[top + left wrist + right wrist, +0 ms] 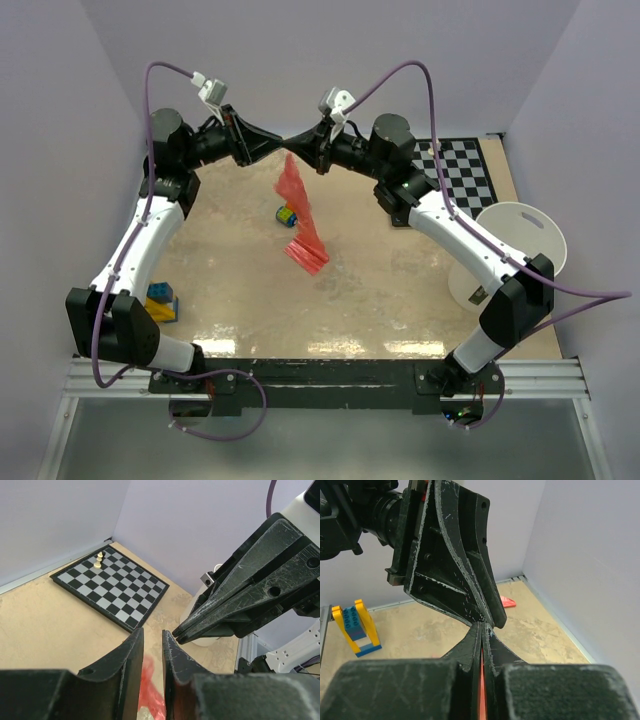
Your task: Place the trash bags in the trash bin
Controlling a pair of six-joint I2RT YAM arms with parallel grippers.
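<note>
left arm point(140, 240): reaches up the left side to the far edge, wrist turned right | left gripper point(275, 140): jaws slightly parted, tips at far centre | right arm point(462, 238): reaches up the right side, wrist turned left | right gripper point(303, 143): jaws pressed together, tip to tip with left gripper

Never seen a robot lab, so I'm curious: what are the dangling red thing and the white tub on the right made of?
The trash bag looks like thin plastic film: red-pink, crinkled, hanging limp in folds. The trash bin looks like rigid moulded plastic, smooth and white with an even round rim; which plastic, I cannot tell.
</note>
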